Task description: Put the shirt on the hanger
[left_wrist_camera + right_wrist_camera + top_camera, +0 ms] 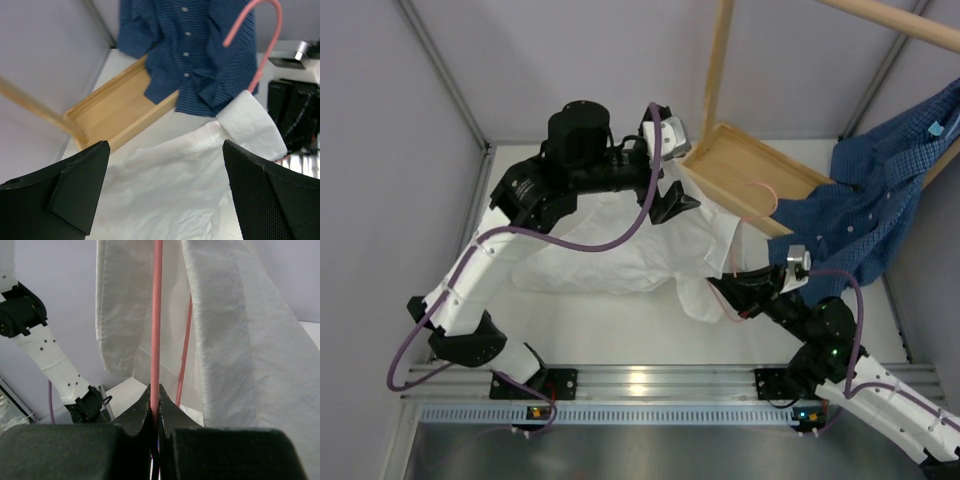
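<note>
1. Top view: the white shirt (610, 255) lies crumpled on the bench (620, 325), its long axis running left to right. Its right end is gathered up at the right claw (732, 290). The pink wire hanger (775, 200) rises out of that end, with its hook turned toward the far right beside the wooden tray (750, 165). Close by is the blue checked shirt (880, 210), draped on the wooden rack (718, 60). The left claw (672, 205) hovers over the shirt's far edge.

2. Left wrist view: the left claw (165, 165) stands wide apart with nothing between its fingers, and the shirt (170, 195) is spread beneath it. The hanger (259, 75) drops from its hook and disappears behind a folded white edge of the shirt. The cloth looks thin, soft and light, so it is likely to bunch and slip along the wire. A hem or shoulder seam seems a better place to pinch than flat fabric.

3. Right wrist view: the right claw (155, 402) is clamped on one straight run of the hanger (157, 315), which points directly away from the claw. A second pink run shows just beside it. The shirt (235, 350) hangs in folds on either side of the wire. The wire looks stiff but slim, and it could twist in so narrow a grip.
</note>
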`<state>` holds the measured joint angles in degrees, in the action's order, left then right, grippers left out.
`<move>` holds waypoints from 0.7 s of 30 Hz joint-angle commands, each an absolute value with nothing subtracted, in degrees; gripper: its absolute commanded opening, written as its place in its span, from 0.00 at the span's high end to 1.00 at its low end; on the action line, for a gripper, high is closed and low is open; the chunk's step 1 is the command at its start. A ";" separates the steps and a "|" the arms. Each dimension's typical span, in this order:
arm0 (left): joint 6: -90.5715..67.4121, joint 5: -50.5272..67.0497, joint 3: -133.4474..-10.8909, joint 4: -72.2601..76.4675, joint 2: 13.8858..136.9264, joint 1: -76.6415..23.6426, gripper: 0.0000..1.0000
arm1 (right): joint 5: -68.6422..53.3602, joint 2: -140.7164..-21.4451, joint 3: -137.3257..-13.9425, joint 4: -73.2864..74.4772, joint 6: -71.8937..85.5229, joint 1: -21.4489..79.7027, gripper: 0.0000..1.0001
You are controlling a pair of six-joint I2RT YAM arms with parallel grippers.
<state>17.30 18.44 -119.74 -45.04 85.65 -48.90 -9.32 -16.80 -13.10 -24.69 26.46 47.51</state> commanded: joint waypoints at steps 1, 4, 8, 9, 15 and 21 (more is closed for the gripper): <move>24.96 41.46 -123.65 -49.48 89.46 -46.24 0.02 | -11.42 -14.50 -15.37 -23.65 24.17 48.25 1.00; 24.26 47.86 -125.24 -49.92 90.96 -45.62 0.02 | -15.02 -14.94 -17.74 -19.62 22.94 48.25 1.00; 24.17 55.53 -123.67 -49.92 91.58 -45.62 0.02 | -19.33 -15.38 -19.07 -16.97 22.06 48.25 1.00; 23.91 56.07 -123.14 -49.83 91.76 -45.62 0.02 | -19.51 -15.38 -19.51 -16.35 21.80 48.25 1.00; 27.24 60.28 -116.30 -52.65 90.01 -45.62 0.11 | -21.44 -14.06 -20.56 -15.03 21.45 48.25 1.00; 27.51 60.90 -113.38 -52.65 89.30 -45.62 0.23 | -27.33 -16.52 -22.59 -14.85 20.66 48.34 1.00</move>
